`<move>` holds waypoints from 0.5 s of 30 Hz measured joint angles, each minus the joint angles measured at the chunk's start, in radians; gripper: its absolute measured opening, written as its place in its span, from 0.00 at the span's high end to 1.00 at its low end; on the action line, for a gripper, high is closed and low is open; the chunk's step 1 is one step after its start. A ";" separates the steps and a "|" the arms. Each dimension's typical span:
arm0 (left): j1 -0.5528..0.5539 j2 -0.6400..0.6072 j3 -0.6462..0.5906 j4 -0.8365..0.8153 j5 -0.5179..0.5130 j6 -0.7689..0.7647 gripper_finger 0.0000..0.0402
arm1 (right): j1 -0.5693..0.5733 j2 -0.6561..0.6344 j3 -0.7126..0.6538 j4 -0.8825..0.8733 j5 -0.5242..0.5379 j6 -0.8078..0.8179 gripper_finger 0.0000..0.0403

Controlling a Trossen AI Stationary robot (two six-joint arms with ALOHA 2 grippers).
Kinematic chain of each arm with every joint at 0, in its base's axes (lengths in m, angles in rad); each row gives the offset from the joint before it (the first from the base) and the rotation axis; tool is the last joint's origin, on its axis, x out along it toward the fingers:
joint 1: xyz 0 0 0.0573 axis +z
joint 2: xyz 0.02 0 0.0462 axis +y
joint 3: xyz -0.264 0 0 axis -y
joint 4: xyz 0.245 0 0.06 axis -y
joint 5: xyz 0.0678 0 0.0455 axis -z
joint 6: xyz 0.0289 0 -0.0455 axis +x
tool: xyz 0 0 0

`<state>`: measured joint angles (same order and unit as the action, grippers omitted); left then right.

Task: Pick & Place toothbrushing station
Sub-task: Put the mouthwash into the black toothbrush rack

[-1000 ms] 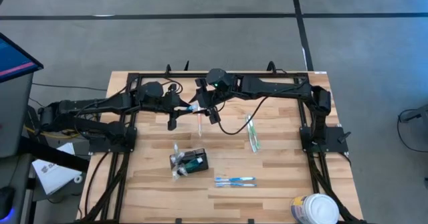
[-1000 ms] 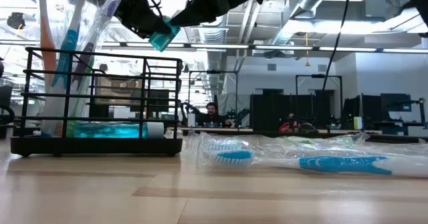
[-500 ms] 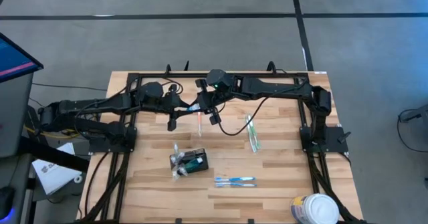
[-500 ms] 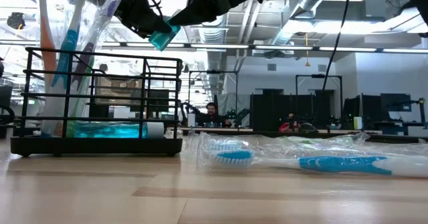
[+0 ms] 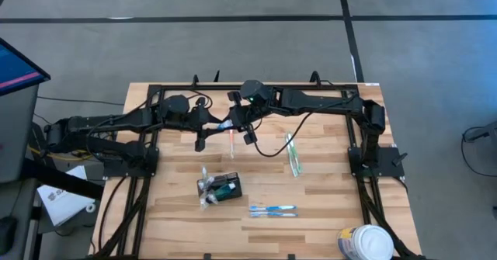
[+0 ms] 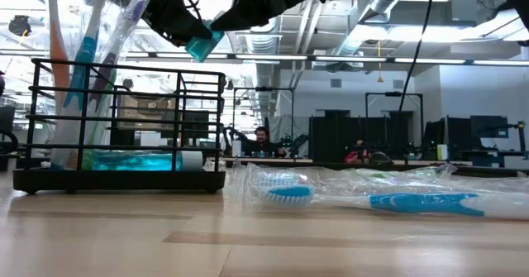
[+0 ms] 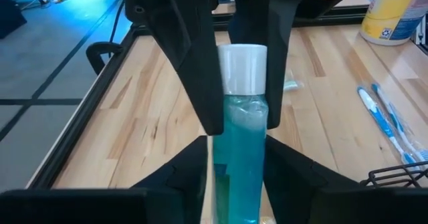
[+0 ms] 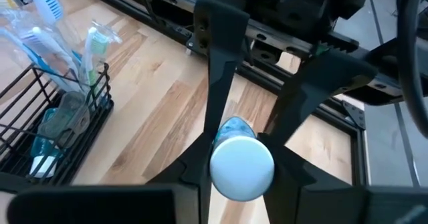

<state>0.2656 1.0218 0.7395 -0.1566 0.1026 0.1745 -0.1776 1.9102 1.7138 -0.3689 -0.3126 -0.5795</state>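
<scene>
The toothbrushing station (image 5: 225, 188), a black wire holder with several wrapped toothbrushes and a teal tube in it, stands on the table's near middle, and also shows in the low view (image 6: 124, 62) and the right wrist view (image 8: 73, 117). High above the table's far middle, a teal toothpaste tube (image 7: 241, 137) with a white cap (image 8: 242, 167) hangs between both grippers. My left gripper (image 5: 220, 126) is opening around its body. My right gripper (image 5: 238, 126) is shut on its cap end. In the low view the tube (image 6: 202, 44) slants above the station. My left gripper is opening around the tube's teal body (image 7: 224, 177) with its two fingers, which lie along the tube and come from the table's left. The tube is clear of the table, its cap pointing away toward the other gripper. My right gripper pinches the tube at its white cap (image 8: 224, 170), one finger on each side. The fingers come from the cap end, from the table's right, and lie along the tube. The cap (image 7: 242, 67) sits between them, lifted clear.
Two blue toothbrushes in clear wrap (image 5: 272, 210) lie near the front edge, and a green one (image 5: 293, 155) lies right of centre. A white round tub (image 5: 365, 243) stands at the near right corner. Black frame rails (image 5: 256, 87) line the far edge. A person (image 6: 261, 138) sits in the room beyond.
</scene>
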 joint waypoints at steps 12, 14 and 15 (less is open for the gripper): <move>0.001 -0.052 0.000 -0.011 -0.028 0.006 0.54 | 0.008 -0.023 0.001 -0.075 -0.001 0.034 0.79; 0.002 -0.079 0.000 -0.010 -0.045 0.006 0.53 | 0.014 -0.023 0.001 -0.103 -0.007 0.045 0.79; 0.003 -0.091 0.000 -0.009 -0.046 0.006 0.53 | 0.019 -0.022 0.001 -0.111 -0.009 0.058 0.79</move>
<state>0.2688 0.9305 0.7391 -0.1653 0.0569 0.1806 -0.1587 1.8884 1.7144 -0.4803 -0.3216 -0.5217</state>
